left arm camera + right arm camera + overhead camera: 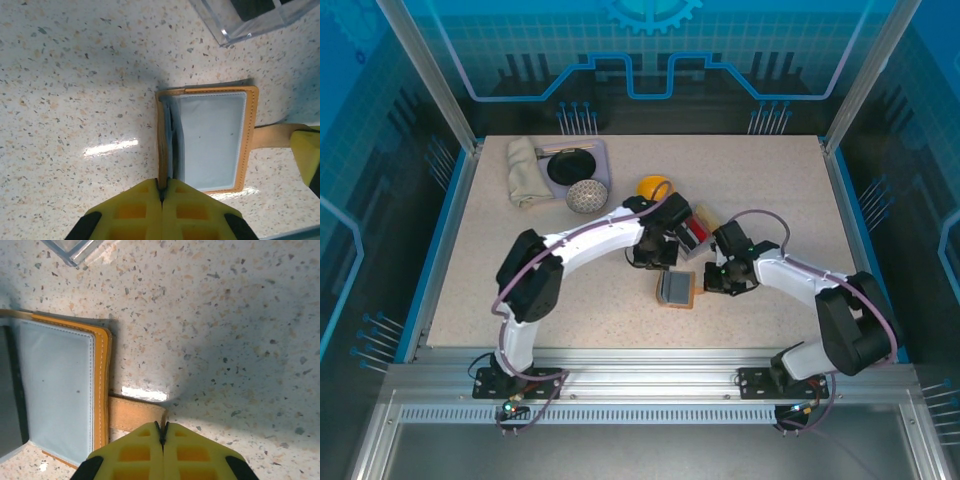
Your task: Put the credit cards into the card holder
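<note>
Two pinches share one thing: on the bench the card holder lies open between the arms, with the left gripper fingers shut on its raised flap edge and the right gripper fingers shut on its strap. Draw the two grips gently apart so the pocket gapes, without lifting the leather. You have open bench toward you and to the left, but the clear tray holding the credit cards sits just behind, so steer clear of its wall.

The tan-orange card holder lies open, one flap raised, pale clear pocket up, strap out sideways.
</note>
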Tool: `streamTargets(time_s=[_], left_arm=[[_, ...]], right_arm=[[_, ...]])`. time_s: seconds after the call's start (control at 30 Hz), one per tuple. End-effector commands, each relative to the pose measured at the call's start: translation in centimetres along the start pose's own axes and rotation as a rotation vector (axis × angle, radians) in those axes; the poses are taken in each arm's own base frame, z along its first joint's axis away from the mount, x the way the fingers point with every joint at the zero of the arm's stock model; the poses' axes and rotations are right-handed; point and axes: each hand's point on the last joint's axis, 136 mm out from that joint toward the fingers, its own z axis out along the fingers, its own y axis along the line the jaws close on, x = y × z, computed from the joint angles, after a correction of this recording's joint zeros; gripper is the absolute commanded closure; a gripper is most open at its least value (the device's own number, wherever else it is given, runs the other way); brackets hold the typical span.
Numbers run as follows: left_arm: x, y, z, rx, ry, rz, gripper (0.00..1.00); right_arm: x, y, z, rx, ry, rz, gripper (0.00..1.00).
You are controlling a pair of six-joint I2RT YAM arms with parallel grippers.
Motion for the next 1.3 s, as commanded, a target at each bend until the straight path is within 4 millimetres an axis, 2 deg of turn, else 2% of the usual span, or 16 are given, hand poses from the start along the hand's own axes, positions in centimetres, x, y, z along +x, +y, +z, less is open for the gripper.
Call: streamTargets(time_s=[0.0, 0.07, 0.17, 0.23, 0.3, 0.37, 0.47, 0.57, 0.67, 0.73, 0.83, 0.93, 1.03, 1.27], left_arm=[[1.0, 0.0, -0.1, -0.104, 0.045, 0.044, 1.00], [1.1, -1.7, 0.8, -0.055, 0.064, 0.040, 1.00], [1.5, -4.5, 2.3, 0.059, 0.118, 0.017, 0.84], [1.9, -5.9, 3.2, 0.121, 0.144, -0.001, 0.78], [1.8, -7.3, 3.8, 0.197, 0.158, -0.021, 0.67], [1.7, -8.3, 3.9, 0.246, 0.165, -0.029, 0.63], [1.6, -9.6, 2.8, 0.343, 0.161, -0.012, 0.55], [0.6, -8.5, 0.6, 0.366, 0.102, -0.026, 0.53], [-0.1, -7.4, -2.6, 0.485, 0.011, -0.053, 0.44], [-0.4, -6.6, -4.5, 0.542, -0.037, -0.056, 0.40], [-0.3, -4.6, -5.7, 0.547, -0.081, -0.066, 0.38], [0.0, -2.6, -5.0, 0.534, -0.077, -0.092, 0.38], [0.6, -1.3, -3.7, 0.516, -0.055, -0.122, 0.39], [1.5, 0.0, -1.3, 0.448, -0.009, -0.148, 0.46]], right_arm=[[-0.2, 0.8, -0.3, -0.093, -0.017, 0.035, 1.00], [0.0, 0.7, -0.2, -0.108, -0.018, 0.049, 1.00], [0.2, 0.2, 0.1, -0.106, -0.021, 0.071, 1.00], [0.4, -0.2, 0.1, -0.098, -0.021, 0.083, 1.00], [0.4, -0.6, 0.1, -0.090, -0.021, 0.093, 1.00], [0.4, -0.8, 0.1, -0.084, -0.018, 0.098, 1.00], [0.3, -0.9, -0.2, -0.083, -0.020, 0.106, 0.98], [0.1, -0.9, -0.6, -0.092, -0.023, 0.109, 0.89], [0.0, -0.4, -1.4, -0.116, -0.019, 0.098, 0.80], [0.1, -0.3, -1.9, -0.123, -0.011, 0.082, 0.80], [0.0, -0.4, -2.5, -0.122, -0.003, 0.078, 0.78], [-0.2, -0.3, -2.9, -0.138, -0.004, 0.080, 0.78], [-0.2, -0.1, -2.8, -0.159, 0.011, 0.084, 0.84], [-0.2, -0.1, -2.5, -0.160, 0.031, 0.079, 0.88]])
